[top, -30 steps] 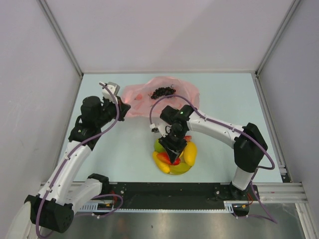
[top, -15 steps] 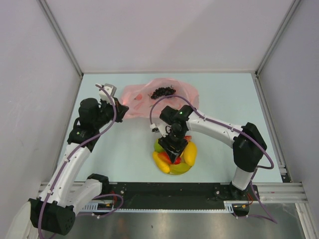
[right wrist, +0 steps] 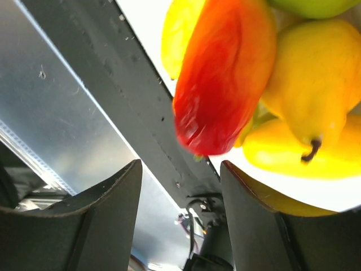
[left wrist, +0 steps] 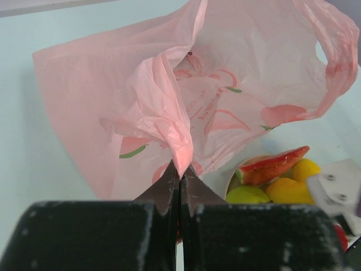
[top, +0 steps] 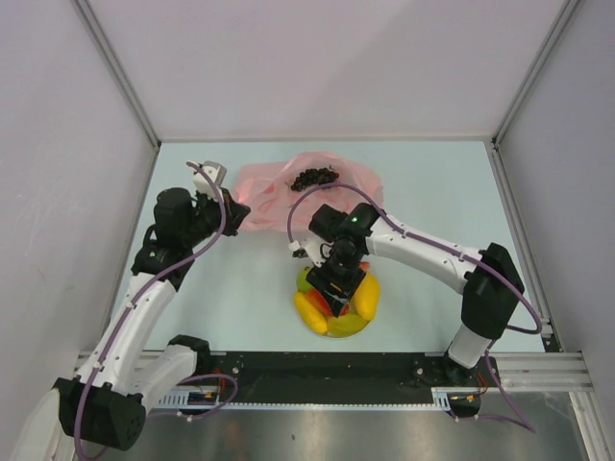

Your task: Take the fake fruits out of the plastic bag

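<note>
The pink plastic bag (top: 288, 184) lies at the back of the table with a dark grape bunch (top: 314, 177) in it. My left gripper (top: 237, 213) is shut on the bag's left edge; in the left wrist view the gripper (left wrist: 180, 170) pinches a fold of the bag (left wrist: 237, 73). My right gripper (top: 334, 291) hovers open and empty over the plate (top: 338, 329) piled with fruits. The right wrist view shows the open gripper (right wrist: 180, 195) just below a red piece (right wrist: 220, 79), a yellow fruit (right wrist: 307, 79) and a banana (right wrist: 293, 158).
The left wrist view shows a watermelon slice (left wrist: 272, 165), a green pear (left wrist: 248, 195) and a lemon (left wrist: 291, 188) on the plate beside the bag. The table's dark front rail (top: 317, 365) runs just below the plate. Grey walls stand on both sides.
My right gripper has lifted slightly off the fruit pile and now stands open over it. My left gripper has stayed in place, still holding the bag's edge.
</note>
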Controlling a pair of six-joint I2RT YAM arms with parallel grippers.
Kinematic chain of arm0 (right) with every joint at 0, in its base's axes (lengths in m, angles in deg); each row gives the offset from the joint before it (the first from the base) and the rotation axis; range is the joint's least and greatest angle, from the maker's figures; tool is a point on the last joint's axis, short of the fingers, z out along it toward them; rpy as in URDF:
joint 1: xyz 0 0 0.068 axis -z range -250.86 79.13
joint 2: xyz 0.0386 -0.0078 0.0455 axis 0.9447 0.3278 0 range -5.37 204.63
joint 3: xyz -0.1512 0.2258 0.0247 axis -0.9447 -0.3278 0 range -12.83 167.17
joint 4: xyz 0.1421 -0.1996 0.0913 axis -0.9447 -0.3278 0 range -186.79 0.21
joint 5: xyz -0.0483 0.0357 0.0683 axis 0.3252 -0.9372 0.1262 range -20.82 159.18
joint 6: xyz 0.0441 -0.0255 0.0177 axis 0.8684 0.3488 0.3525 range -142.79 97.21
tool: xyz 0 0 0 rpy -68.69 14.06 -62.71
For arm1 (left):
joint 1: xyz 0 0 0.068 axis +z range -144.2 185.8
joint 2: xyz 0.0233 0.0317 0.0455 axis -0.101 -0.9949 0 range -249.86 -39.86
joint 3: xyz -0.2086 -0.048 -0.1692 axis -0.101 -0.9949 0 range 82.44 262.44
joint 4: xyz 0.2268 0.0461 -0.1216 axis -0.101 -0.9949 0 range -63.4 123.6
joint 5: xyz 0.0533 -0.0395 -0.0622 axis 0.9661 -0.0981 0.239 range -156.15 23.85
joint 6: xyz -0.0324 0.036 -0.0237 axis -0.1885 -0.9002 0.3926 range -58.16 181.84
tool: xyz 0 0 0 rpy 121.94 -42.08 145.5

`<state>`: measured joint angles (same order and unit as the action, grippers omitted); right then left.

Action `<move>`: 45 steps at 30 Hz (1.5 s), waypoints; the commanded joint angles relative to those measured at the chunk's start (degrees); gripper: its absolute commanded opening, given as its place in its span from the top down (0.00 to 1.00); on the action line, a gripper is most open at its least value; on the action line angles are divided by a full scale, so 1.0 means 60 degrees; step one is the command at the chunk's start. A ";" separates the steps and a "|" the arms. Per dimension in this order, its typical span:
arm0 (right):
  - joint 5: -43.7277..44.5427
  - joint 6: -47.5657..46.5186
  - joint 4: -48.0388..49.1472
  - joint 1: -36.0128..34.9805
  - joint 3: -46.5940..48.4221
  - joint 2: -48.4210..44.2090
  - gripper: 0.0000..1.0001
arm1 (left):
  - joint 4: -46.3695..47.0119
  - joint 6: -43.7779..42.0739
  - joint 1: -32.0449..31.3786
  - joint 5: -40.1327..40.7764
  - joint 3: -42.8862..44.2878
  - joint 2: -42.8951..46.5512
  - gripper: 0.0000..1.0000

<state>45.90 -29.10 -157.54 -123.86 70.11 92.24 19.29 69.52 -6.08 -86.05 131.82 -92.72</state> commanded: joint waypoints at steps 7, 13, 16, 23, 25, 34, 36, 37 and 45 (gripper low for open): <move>0.2651 -0.1498 0.0420 0.0524 0.1351 -0.2028 0.46 | -0.0252 0.0111 0.0002 -0.0594 0.0821 -0.0681 1.00; 0.0881 -0.0109 0.3299 0.3069 0.1778 -0.2205 0.58 | -0.0925 -0.0372 -0.0071 -0.0565 0.1465 -0.1136 1.00; 0.0527 0.0436 0.4183 0.3616 0.1953 -0.1650 0.64 | -0.1248 -0.0679 -0.0159 -0.0580 0.1744 -0.1209 1.00; -0.1539 -0.1922 0.5151 0.3881 0.1735 -0.0448 0.64 | -0.1044 -0.0885 -0.0203 -0.1033 0.1642 -0.1151 1.00; -0.1320 -0.1981 0.5619 0.3881 0.1762 0.0195 0.65 | -0.1029 -0.1002 -0.0203 -0.1122 0.1642 -0.1136 1.00; 0.1668 -0.0221 0.6809 0.4203 0.3315 0.3006 0.69 | -0.0971 -0.2013 -0.0188 -0.2088 0.1891 -0.1194 0.99; 0.2195 -0.0544 0.6765 0.4247 0.3565 0.3404 0.68 | -0.0970 -0.2057 -0.0188 -0.2147 0.1920 -0.1282 1.00; 0.2327 -0.0676 0.6779 0.4291 0.3580 0.3696 0.68 | -0.0999 -0.2057 -0.0188 -0.2205 0.1891 -0.1326 1.00; 0.2681 -0.2490 0.6868 0.4628 0.2705 0.3935 0.64 | -0.1336 -0.2188 -0.0188 -0.2658 0.2095 -0.1400 1.00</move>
<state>59.49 -36.99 -117.56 -96.73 88.40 117.87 11.73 58.24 -6.96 -98.05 140.87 -100.98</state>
